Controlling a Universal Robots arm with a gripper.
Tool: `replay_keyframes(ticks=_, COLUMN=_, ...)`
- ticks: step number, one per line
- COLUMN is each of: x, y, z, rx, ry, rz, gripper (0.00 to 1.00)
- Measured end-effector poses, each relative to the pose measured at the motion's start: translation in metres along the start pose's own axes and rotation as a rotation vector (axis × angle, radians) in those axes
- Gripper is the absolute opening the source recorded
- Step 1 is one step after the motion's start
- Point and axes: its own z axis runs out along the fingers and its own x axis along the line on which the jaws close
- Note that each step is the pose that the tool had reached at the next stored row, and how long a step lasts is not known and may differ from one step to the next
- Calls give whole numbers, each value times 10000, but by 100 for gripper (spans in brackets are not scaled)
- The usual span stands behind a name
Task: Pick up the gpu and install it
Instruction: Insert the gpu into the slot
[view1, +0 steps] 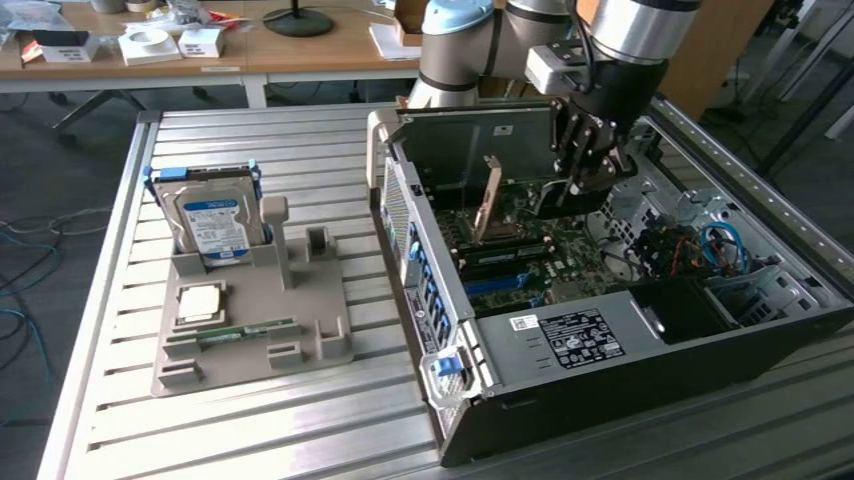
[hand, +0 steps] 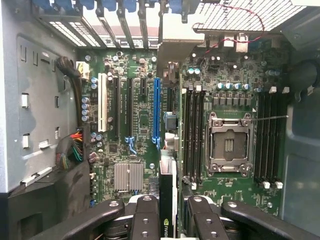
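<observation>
The gpu (hand: 167, 200) shows edge-on in the wrist view as a thin dark card with a green logo. My gripper (hand: 167, 222) is shut on it, one black finger (hand: 145, 215) on each side. The card hangs over the green motherboard (hand: 135, 130), its edge running just beside the long blue slot (hand: 156, 110) toward the case's rear slot openings. In the exterior view my gripper (view1: 587, 185) is down inside the open computer case (view1: 601, 350), with the gpu (view1: 558, 200) below the fingers, above the board.
On the exterior view's left a grey holder (view1: 254, 320) carries a silver hard drive with a blue label (view1: 214, 220), a RAM stick (view1: 247, 330) and a chip (view1: 200, 300). Inside the case are an empty CPU socket (hand: 229, 145), cable bundles (hand: 75, 145) and metal walls.
</observation>
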Motion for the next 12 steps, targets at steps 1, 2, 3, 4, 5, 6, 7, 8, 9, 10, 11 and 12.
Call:
replay_keyframes(ticks=1, x=1, y=0, z=19, rx=1, ry=-1, rz=0, gripper=27)
replay_keyframes(ticks=2, x=2, y=0, z=36, rx=0, ry=0, rz=0, gripper=27)
replay_keyframes(ticks=3, x=4, y=0, z=54, rx=0, ry=0, rz=0, gripper=27)
replay_keyframes(ticks=4, x=5, y=0, z=72, rx=0, ry=0, rz=-1, gripper=27)
replay_keyframes(ticks=5, x=6, y=1, z=90, rx=0, ry=0, rz=-1, gripper=27)
replay_keyframes(ticks=6, x=7, y=1, z=105, rx=-1, ry=1, rz=0, gripper=27)
replay_keyframes(ticks=7, x=7, y=1, z=119, rx=-1, ry=0, rz=0, gripper=27)
replay_keyframes(ticks=8, x=7, y=1, z=133, rx=-2, ry=0, rz=0, gripper=27)
replay_keyframes(ticks=9, x=8, y=1, z=147, rx=-2, ry=0, rz=0, gripper=27)
replay_keyframes(ticks=10, x=8, y=1, z=160, rx=-3, ry=1, rz=0, gripper=27)
replay_keyframes(ticks=11, x=9, y=1, z=173, rx=-3, ry=1, rz=0, gripper=27)
replay_keyframes(ticks=12, x=9, y=1, z=185, rx=-4, ry=-1, rz=0, gripper=27)
